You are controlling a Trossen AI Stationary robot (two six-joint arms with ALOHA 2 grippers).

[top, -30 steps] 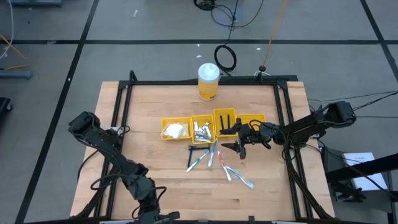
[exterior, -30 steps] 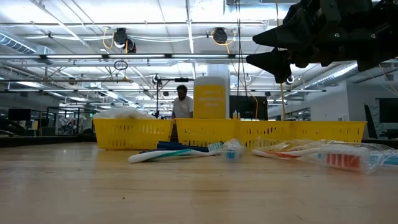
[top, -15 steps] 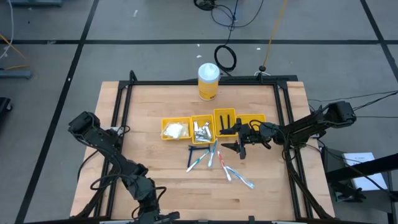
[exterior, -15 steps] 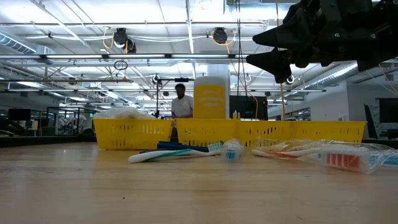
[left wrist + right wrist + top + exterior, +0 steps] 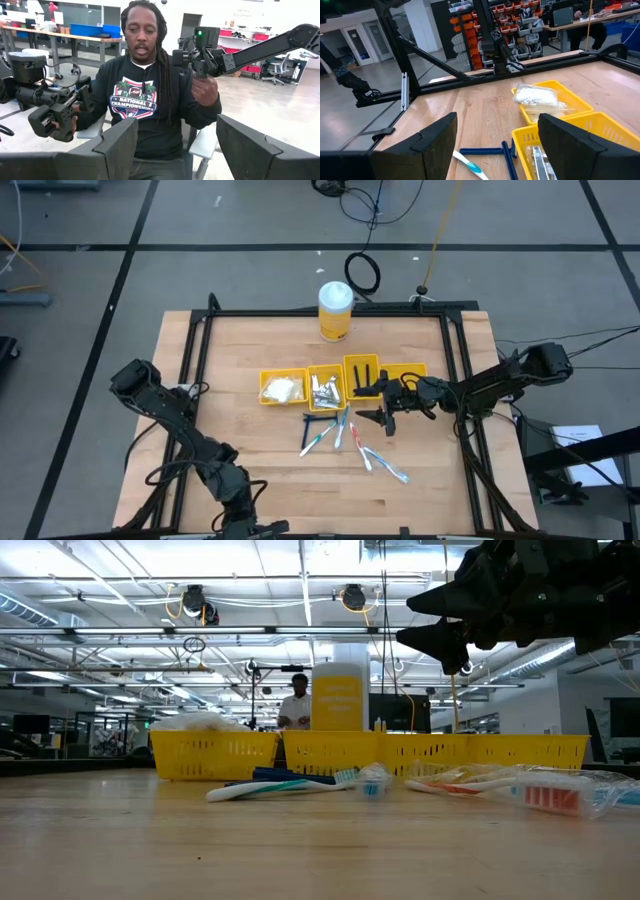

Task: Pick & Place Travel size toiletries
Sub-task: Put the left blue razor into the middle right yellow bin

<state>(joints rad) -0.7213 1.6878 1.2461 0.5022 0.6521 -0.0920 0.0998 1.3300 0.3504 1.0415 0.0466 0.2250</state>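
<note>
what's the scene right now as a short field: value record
right end effector: open, empty, above the table by the bins
left end effector: open, empty, at the table's near edge
bins: yellow row mid-table
packets: in the leftmost bin
sachets: in the second bin
toothbrushes: loose on the table, in front of the bins
razor: on the table by the bins
canister: upright at the far edge

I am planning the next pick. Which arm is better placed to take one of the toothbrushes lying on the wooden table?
The right. The right gripper, open, hovers beside the slim white-blue-red toothbrushes; the left gripper waits at the table's near edge.
</note>
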